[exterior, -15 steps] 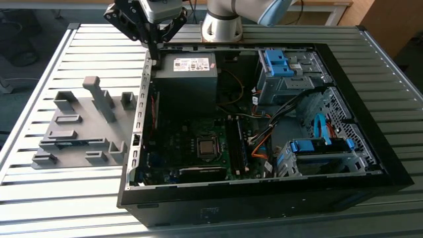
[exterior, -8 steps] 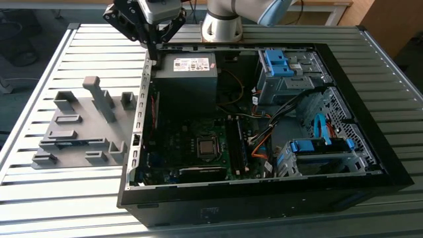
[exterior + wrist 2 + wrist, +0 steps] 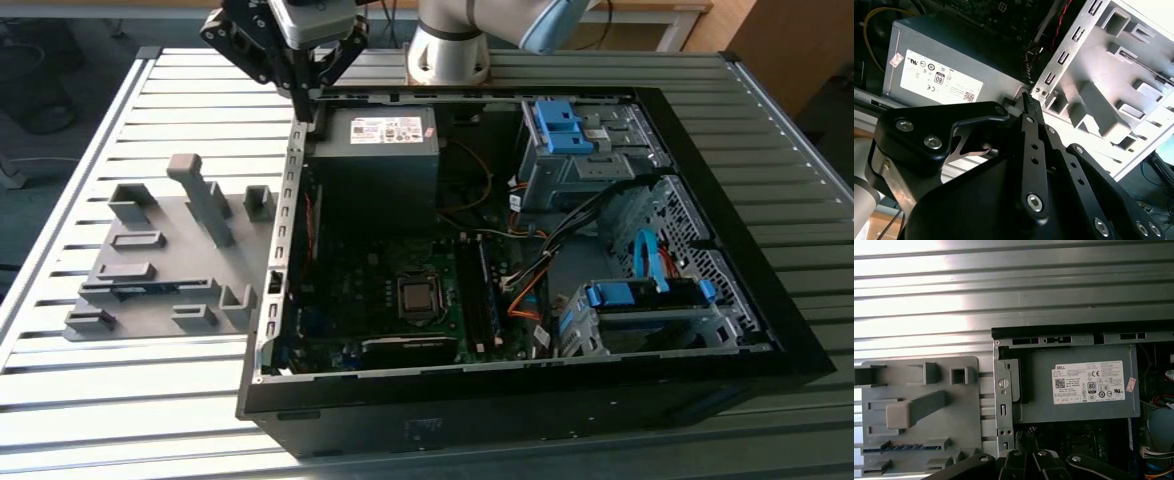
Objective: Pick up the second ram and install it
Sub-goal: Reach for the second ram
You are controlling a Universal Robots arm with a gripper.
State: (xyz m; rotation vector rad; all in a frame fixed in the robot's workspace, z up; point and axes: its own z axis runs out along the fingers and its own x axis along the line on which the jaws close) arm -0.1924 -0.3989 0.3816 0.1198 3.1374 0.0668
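The second ram (image 3: 904,446) lies flat in a long slot of the grey fixture plate (image 3: 961,415), showing as a thin blue-green strip. In the exterior view the ram (image 3: 144,290) sits near the front of the plate (image 3: 154,225), at the exterior view's left. My gripper (image 3: 307,98) hangs above the back left corner of the open computer case (image 3: 287,200), well away from the ram. Its black fingers (image 3: 1029,107) meet at the tips with nothing between them. In the first wrist view the gripper (image 3: 1025,431) is over the case edge, beside the power supply (image 3: 1079,385).
Upright grey blocks (image 3: 200,195) stand on the fixture plate. Inside the case are the motherboard (image 3: 414,295), cables (image 3: 534,280) and blue drive brackets (image 3: 561,125). The arm's base (image 3: 447,50) stands behind the case on a slatted metal table (image 3: 107,400).
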